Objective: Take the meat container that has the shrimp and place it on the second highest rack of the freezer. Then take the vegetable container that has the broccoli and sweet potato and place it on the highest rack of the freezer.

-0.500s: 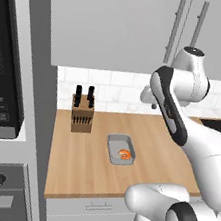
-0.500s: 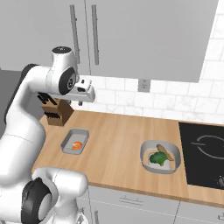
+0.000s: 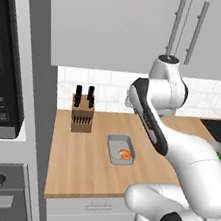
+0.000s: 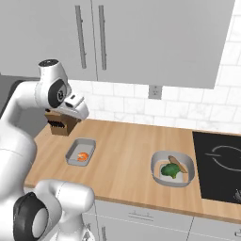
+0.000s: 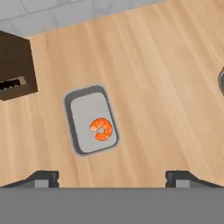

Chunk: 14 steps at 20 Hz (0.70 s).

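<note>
My claw (image 5: 112,177) hangs released, fingers spread wide, high above the wooden counter (image 5: 166,87), set to straddle the shallow grey metal tray (image 5: 91,120) holding the curled orange shrimp (image 5: 101,129). The tray lies below, slightly left, near the dark knife block (image 5: 15,70).

Looking straight down, my fingers (image 5: 46,178) are spread wide and hanging well above the wooden counter (image 3: 87,172), nothing between them and the meat container (image 5: 90,120). Bare wood on all four sides of that tray, so there's room to drop in from above. The knife block (image 3: 82,113) stands toward the counter's back left corner, near the tray but apart from it. The vegetable container (image 4: 172,169) sits well off toward the cooktop (image 4: 220,165). Wall cabinets (image 4: 141,37) overhang the back edge; can't really judge the headroom.
</note>
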Tool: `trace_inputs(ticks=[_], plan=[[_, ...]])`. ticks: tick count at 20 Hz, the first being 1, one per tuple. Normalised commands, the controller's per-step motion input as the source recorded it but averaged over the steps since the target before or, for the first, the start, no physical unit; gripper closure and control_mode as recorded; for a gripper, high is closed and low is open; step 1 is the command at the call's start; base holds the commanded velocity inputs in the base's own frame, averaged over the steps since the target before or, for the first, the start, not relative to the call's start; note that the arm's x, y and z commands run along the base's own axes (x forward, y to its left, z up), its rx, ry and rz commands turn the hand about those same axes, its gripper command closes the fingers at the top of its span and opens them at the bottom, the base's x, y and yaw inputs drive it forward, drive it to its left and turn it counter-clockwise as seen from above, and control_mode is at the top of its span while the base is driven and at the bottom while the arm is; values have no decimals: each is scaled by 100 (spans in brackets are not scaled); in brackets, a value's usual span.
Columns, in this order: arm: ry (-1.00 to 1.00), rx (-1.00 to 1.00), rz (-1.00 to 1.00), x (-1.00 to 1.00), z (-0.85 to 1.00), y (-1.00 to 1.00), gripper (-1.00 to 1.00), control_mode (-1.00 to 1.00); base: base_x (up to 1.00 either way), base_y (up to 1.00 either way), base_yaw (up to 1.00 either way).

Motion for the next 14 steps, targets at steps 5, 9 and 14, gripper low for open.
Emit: trace_inputs(ticks=[5, 9, 14], plan=[[0, 4, -75, 0, -65, 34, -100, -100, 0, 0, 0], [4, 15, -58, 0, -59, 0, -100, -100, 0, 0, 0], [5, 17, -35, 0, -43, 12, -100, -100, 0, 0, 0]])
